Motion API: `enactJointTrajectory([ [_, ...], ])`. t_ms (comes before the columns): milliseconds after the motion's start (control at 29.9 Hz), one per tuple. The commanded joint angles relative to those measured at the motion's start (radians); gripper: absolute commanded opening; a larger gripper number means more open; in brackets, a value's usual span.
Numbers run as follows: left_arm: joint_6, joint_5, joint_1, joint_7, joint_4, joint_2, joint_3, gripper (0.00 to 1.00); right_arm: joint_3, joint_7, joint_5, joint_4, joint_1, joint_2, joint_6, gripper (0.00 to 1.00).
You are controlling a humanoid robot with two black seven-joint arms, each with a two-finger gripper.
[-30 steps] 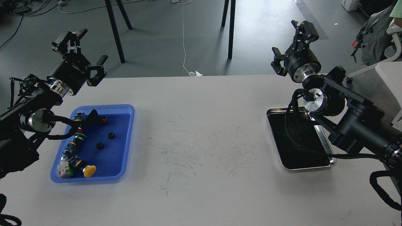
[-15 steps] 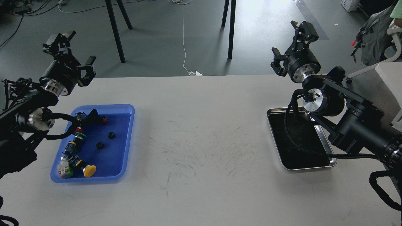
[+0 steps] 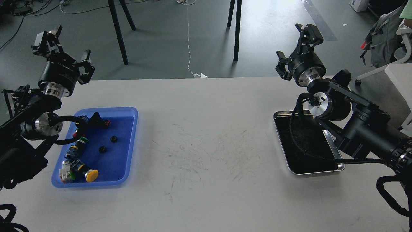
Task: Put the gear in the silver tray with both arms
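Both grippers, left [image 3: 61, 46] and right [image 3: 295, 43], spread empty; gears [image 3: 102, 149] look small, stiff, light: pinch across the rim.

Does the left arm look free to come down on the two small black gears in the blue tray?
Probably yes. The left gripper is open, raised beyond the blue tray, and the two gears lie uncovered in the tray's open middle. The arm's own cable droops nearby.
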Motion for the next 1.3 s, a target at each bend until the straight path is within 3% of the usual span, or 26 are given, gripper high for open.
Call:
enactJointTrajectory([
  [0, 0.085, -0.012, 0.000, 0.000, -0.012, 0.005, 0.053, 0.98, 0.002, 0.002, 0.000, 0.000, -0.004, 0.003, 0.000, 0.99],
  [234, 0.091, 0.012, -0.025, 0.000, -0.024, 0.032, 0.209, 0.98, 0.002, 0.002, 0.000, -0.002, -0.006, 0.009, 0.002, 0.99],
  [434, -0.031, 0.230, -0.097, 0.000, -0.035, 0.099, 0.277, 0.98, 0.000, 0.002, 0.000, -0.002, -0.009, 0.012, 0.003, 0.99],
  [568, 0.008, 0.120, -0.015, 0.000, -0.076, 0.141, 0.182, 0.98, 0.000, 0.002, -0.001, -0.002, -0.009, 0.017, 0.003, 0.99],
  [769, 0.220, -0.015, 0.087, 0.000, -0.201, 0.121, 0.016, 0.98, -0.005, 0.000, -0.001, -0.003, -0.006, 0.021, 0.003, 0.99],
  [969, 0.150, -0.018, 0.113, 0.000, -0.196, 0.100, -0.081, 0.98, -0.003, 0.000, 0.000, -0.003, -0.010, 0.020, 0.003, 0.99],
  [1103, 0.195, -0.003, 0.104, 0.000, -0.141, 0.087, -0.070, 0.98, -0.002, 0.002, -0.001, -0.002, -0.012, 0.021, 0.002, 0.99],
  [1270, 0.188, 0.003, 0.096, 0.000, -0.188, 0.113, 0.080, 0.98, 0.003, 0.003, 0.000, -0.002, -0.018, 0.021, 0.003, 0.99],
])
